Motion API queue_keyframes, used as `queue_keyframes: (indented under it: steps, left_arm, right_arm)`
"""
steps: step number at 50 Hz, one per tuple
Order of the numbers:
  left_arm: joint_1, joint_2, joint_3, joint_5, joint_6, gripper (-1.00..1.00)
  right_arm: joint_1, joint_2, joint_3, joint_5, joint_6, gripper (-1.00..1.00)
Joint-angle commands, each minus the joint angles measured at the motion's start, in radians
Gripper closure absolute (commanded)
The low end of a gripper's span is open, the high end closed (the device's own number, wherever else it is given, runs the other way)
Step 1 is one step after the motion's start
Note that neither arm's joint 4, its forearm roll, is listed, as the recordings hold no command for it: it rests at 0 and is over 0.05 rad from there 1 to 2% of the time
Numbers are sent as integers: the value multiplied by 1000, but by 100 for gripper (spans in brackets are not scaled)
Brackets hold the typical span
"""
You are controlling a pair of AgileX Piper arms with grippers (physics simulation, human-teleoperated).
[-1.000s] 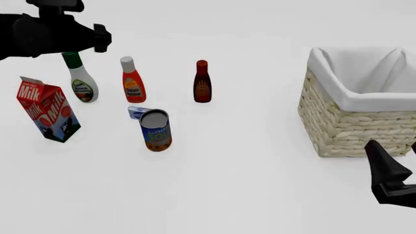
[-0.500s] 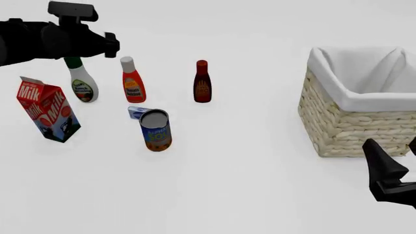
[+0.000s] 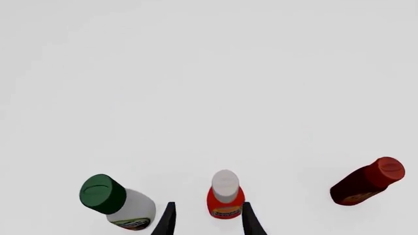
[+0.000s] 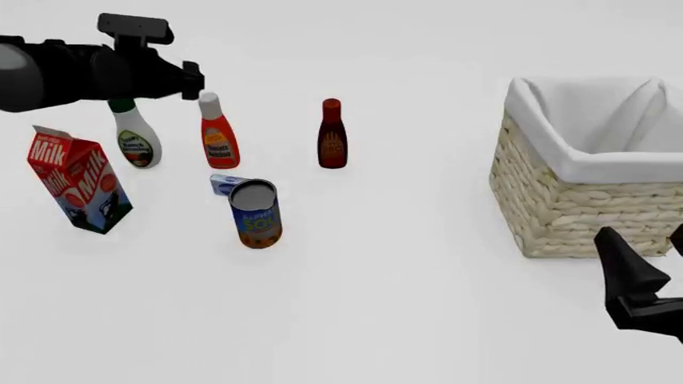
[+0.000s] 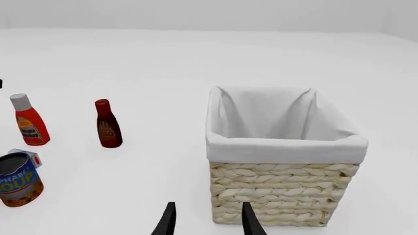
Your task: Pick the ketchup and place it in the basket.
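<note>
The ketchup [image 4: 217, 133] is a red-orange bottle with a white cap, standing upright at the table's left rear. My left gripper [image 4: 194, 80] hovers just above and left of its cap, touching nothing. Seen from the left wrist, the ketchup [image 3: 225, 199] stands just beyond the left gripper [image 3: 207, 223], in line with the gap between its open fingers. The basket [image 4: 571, 204], woven straw with a white lining, stands at the right. My right gripper [image 4: 649, 252] stays low in front of it, open and holding nothing. The right wrist view shows the basket [image 5: 281, 191] and the ketchup [image 5: 30, 128].
A white bottle with a green cap [image 4: 136, 138] stands left of the ketchup and a maroon bottle [image 4: 332, 136] to its right. A milk carton [image 4: 80, 180], a soup can [image 4: 255, 214] and a small blue item [image 4: 222, 184] sit in front.
My left arm has moved right, from over the green-capped bottle to beside the ketchup's cap. The right gripper has hardly shifted.
</note>
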Motion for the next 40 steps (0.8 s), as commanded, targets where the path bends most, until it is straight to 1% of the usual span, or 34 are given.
queue_keyframes:
  steps: [1,17,31,40]
  left_arm:
    - [1,52,-31,-13,8,-100]
    - [-6,120,-65,-29,28,-100]
    - [-16,163,-108,-20,32,-100]
    - [-17,185,-104,-29,40,-100]
  right_arm:
    - [3,18,0,-15,5,-100]
    - [4,34,0,-30,12,-100]
    - [7,50,0,-44,14,-100]
    - [5,46,0,-43,16,-100]
